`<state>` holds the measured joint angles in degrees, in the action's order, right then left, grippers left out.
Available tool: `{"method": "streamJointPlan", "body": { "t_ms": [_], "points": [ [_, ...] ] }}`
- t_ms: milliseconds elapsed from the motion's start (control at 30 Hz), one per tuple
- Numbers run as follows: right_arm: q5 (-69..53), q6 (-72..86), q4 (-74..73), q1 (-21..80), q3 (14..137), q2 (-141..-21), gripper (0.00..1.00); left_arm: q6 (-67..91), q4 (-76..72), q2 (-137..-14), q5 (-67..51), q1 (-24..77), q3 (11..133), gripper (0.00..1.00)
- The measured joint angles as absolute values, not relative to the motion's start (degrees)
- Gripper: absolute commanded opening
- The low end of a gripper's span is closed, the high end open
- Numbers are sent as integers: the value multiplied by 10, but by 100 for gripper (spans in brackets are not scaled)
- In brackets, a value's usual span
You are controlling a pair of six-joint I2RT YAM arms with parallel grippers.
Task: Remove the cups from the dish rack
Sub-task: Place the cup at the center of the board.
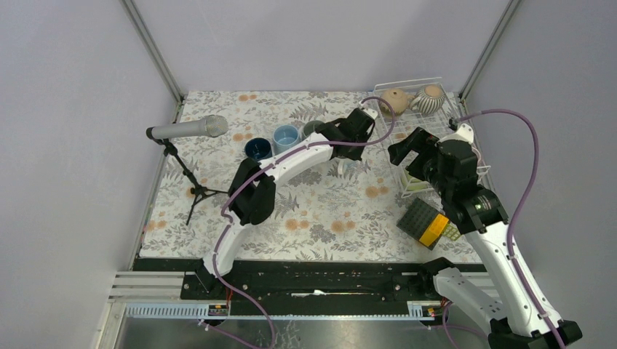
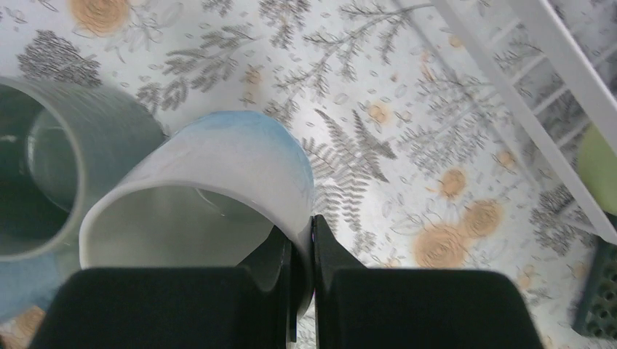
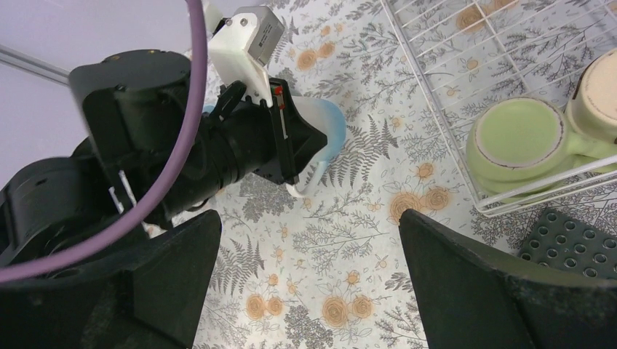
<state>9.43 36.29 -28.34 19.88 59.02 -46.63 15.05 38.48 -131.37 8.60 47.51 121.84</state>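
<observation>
white-blue cup (image 2: 218, 167): wall nipped tight in left jaws, tilted, just beside grey cup (image 2: 109, 138), mostly hidden under arm from above | rack (image 3: 436, 58): holds green cup (image 3: 516, 138), tan cup (image 3: 600, 87) cut off by frame | right jaws: wide, empty, over table (image 3: 342, 291) just beside rack

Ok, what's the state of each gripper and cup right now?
Left gripper, shut on the white-and-blue cup.
Right gripper, open, empty.
Green cup, in the dish rack.
Tan cup, in the rack.
Striped cup, in the rack.
Dark blue cup, upright on the table.
</observation>
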Motion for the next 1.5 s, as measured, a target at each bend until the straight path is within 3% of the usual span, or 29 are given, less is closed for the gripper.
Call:
{"method": "streamJointPlan", "body": {
  "t_ms": [233,767,1100,1333,1500],
  "points": [
    [96,363,-284,199,590,-447,100,130,410,-1362,83,446,1287,0],
    [95,363,-285,199,590,-461,100,111,425,-1388,75,445,1297,0],
    [95,362,-285,199,590,-462,100,103,428,-1397,69,444,1303,12],
    [93,362,-285,199,590,-467,99,100,423,-1401,69,442,1310,26],
    [91,362,-285,199,590,-467,100,101,418,-1413,68,439,1331,28]
  ]
}}
